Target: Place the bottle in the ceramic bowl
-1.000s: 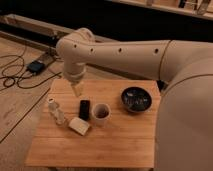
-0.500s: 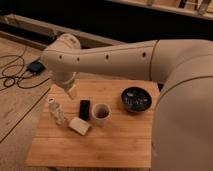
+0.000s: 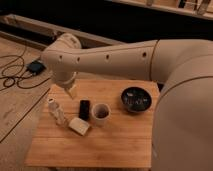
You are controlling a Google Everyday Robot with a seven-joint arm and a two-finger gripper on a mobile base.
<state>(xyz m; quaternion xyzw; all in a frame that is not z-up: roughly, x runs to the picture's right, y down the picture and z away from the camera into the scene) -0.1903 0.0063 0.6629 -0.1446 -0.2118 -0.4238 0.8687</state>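
On the wooden bench (image 3: 100,150), nearest the camera, lies a pale rectangular block (image 3: 79,126). Just behind it stand a light mug (image 3: 100,113) and a small dark object (image 3: 84,109). To their left the bottle (image 3: 56,112) stands upright, white cap on top. The end effector (image 3: 71,91) hangs above the bench just behind and right of the bottle, not touching it; I cannot tell whether it is spread or pressed together. The ceramic bowl (image 3: 135,99) sits at the bench's far right, well apart from the bottle.
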